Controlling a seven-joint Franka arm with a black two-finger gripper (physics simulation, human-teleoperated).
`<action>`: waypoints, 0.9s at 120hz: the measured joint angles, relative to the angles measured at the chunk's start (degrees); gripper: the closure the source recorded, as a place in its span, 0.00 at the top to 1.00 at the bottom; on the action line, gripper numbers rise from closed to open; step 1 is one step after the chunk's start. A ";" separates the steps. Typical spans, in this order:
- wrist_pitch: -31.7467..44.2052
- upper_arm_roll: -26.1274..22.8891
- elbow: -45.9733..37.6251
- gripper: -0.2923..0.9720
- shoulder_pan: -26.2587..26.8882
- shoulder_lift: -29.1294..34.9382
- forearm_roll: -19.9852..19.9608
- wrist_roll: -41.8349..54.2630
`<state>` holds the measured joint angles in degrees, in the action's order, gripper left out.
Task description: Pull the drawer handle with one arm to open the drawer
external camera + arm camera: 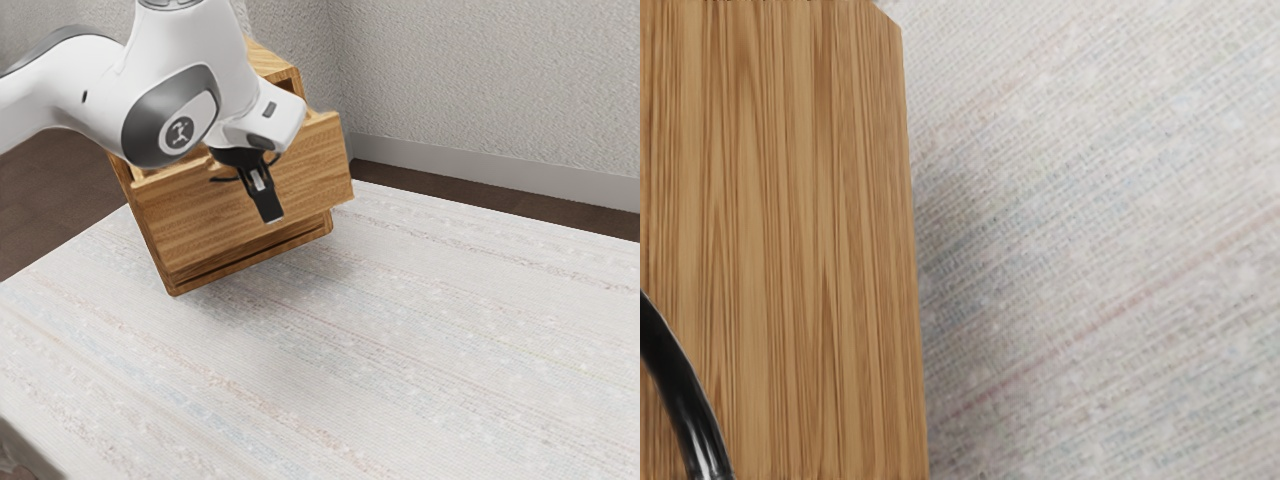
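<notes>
A small wooden cabinet (282, 72) stands tilted on the table near the back at the exterior view's left. Its drawer (305, 165) sticks out from the body, with the front panel ahead of the base below it. A thin black handle (222, 180) runs across the drawer front. My gripper (269, 210) hangs at the middle of that front, fingers close together and pointing down, shut on the handle. In the wrist view the drawer's wooden front (780, 240) lies close under my hand, and a curved piece of the black handle (680, 400) shows against it.
The pale woven table top (420, 330) stretches wide in front of the cabinet and toward the exterior view's right. A textured wall with a white skirting board (500, 165) runs behind. In the wrist view the table (1100, 250) lies beside the drawer front.
</notes>
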<state>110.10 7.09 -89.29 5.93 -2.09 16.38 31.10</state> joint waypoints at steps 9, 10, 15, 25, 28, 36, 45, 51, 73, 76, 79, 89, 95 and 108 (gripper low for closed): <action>-0.02 -0.10 -0.87 0.72 0.44 0.93 0.24 -0.44; -0.03 -0.11 -0.96 0.72 0.49 1.04 0.26 -0.49; -0.01 -0.13 -1.51 0.73 0.79 1.52 0.35 -0.74; 0.03 -0.13 -2.30 0.75 1.34 2.15 0.47 -1.19; 0.04 -0.32 -2.40 0.75 1.23 2.24 0.49 -1.32; 0.06 -0.35 -2.55 0.75 1.35 2.36 0.52 -1.65; 0.08 -0.32 -2.67 0.76 1.48 2.41 0.58 -2.04; 0.09 -0.24 -3.17 0.76 1.60 2.67 0.72 -2.31; 0.12 -0.24 -4.12 0.77 1.83 3.18 1.29 -3.28; 0.13 -0.25 -4.20 0.77 1.90 3.18 1.40 -3.42; 0.13 -0.25 -4.24 0.77 1.97 3.19 1.53 -3.56; 0.10 -0.35 -4.31 0.77 2.17 3.19 1.96 -4.04; 0.09 -0.47 -4.37 0.77 2.26 3.16 2.17 -4.31; 0.09 -0.40 -4.65 0.77 2.55 3.15 2.44 -4.89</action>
<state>110.19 6.69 -93.94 8.48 1.07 18.83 26.21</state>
